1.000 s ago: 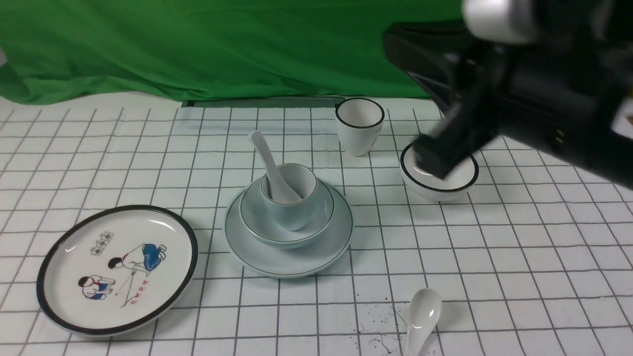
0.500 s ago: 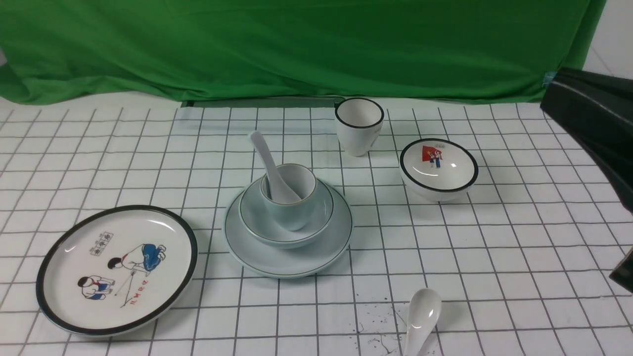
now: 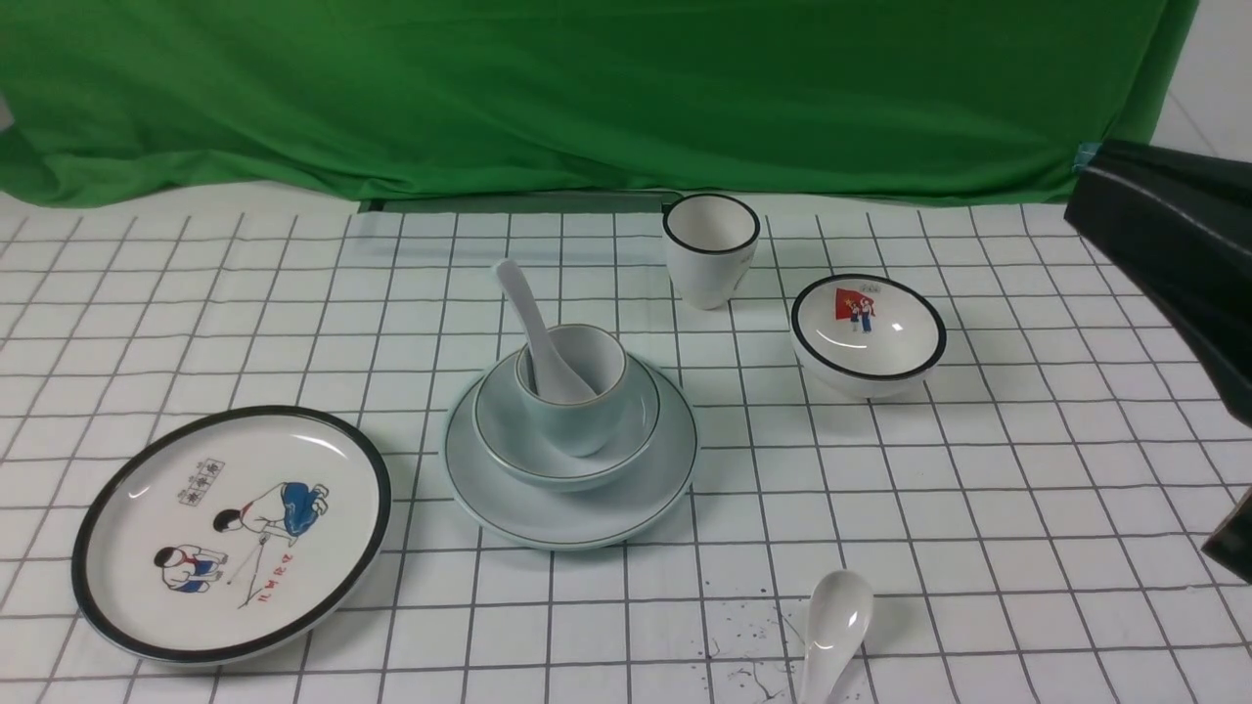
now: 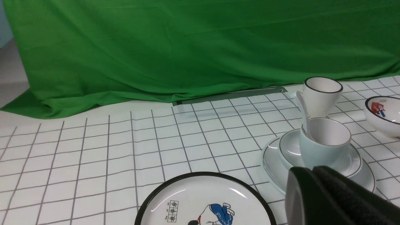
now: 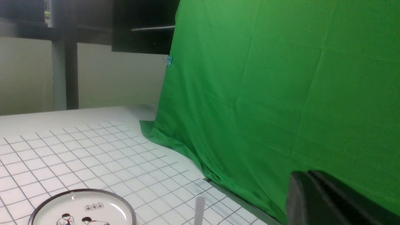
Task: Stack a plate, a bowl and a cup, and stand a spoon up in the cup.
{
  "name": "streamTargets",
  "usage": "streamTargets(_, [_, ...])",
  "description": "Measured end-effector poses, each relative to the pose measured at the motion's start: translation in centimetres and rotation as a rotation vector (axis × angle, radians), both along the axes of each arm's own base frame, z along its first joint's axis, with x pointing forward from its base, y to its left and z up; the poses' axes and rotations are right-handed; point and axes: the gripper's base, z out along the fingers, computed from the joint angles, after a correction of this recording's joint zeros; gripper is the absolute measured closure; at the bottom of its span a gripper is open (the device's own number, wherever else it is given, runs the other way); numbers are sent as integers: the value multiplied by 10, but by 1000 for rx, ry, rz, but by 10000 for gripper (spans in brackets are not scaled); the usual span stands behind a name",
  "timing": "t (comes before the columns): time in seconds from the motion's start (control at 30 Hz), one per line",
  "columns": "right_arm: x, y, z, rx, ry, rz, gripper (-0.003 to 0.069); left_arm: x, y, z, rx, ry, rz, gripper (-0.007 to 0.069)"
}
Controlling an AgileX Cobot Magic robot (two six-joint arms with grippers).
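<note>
Front: pale blue-grey round glossy plate (image 3: 577, 518) mid-table. Pale grey-blue glossy bowl (image 3: 499, 430) sits on it. Pale blue-green handleless cup (image 3: 572, 425) sits in bowl. Glossy white soup spoon (image 3: 533, 328) stands in cup.
Left wrist: left gripper (image 4: 315, 187), jaw state unreadable.
Right wrist: right gripper (image 5: 312, 193), likewise unreadable.

Mid tabletop (image 3: 978, 508): spoon (image 3: 528, 313) in cup (image 3: 572, 425), cup in bowl (image 3: 509, 440), bowl on plate (image 3: 587, 523). 2nd plate (image 3: 232, 535) left of plate, twd front-left corner. 2nd cup (image 3: 711, 264) behind-right (nr back edge), 2nd bowl (image 3: 868, 337) right of it. Spare spoon (image 3: 834, 626) at front edge.
</note>
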Motion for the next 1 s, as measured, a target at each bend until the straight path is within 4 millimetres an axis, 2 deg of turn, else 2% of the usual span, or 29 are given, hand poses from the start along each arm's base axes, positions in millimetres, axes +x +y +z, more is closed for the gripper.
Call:
streamTargets(0.1, [-1, -1, -15, -4, 31, 0, 649, 0, 0, 0, 0, 0, 0, 656])
streamTargets(0.27, [-9, -20, -62, 32, 125, -63, 648, 0, 0, 0, 0, 0, -1, 655])
streamTargets(0.3, [-13, -33, -81, 54, 150, -117, 648, 0, 0, 0, 0, 0, -1, 655])
streamTargets(0.33, [-14, -34, -83, 57, 153, -124, 648, 0, 0, 0, 0, 0, -1, 655])
streamTargets(0.4, [-23, -57, -114, 124, 193, -251, 648, 0, 0, 0, 0, 0, -1, 655])
streamTargets(0.43, [-23, -57, -114, 124, 193, -251, 648, 0, 0, 0, 0, 0, -1, 655])
streamTargets(0.5, [-30, -76, -142, 154, 219, -407, 648, 0, 0, 0, -1, 0, -1, 655])
streamTargets(0.53, [-30, -78, -144, 156, 220, -419, 648, 0, 0, 0, -1, 0, -1, 655])
streamTargets(0.57, [-35, -87, -156, 173, 222, -511, 648, 0, 0, 0, -1, 0, -1, 655])
streamTargets(0.7, [-42, -102, -178, 142, 233, -711, 648, 0, 0, 0, -1, 0, -1, 655])
streamTargets(0.83, [-50, -109, -183, 152, 228, -814, 648, 0, 0, 0, -1, 0, -1, 655])
streamTargets(1.0, [-54, -111, -191, 128, 292, -845, 648, 0, 0, 0, -1, 0, 0, 655])
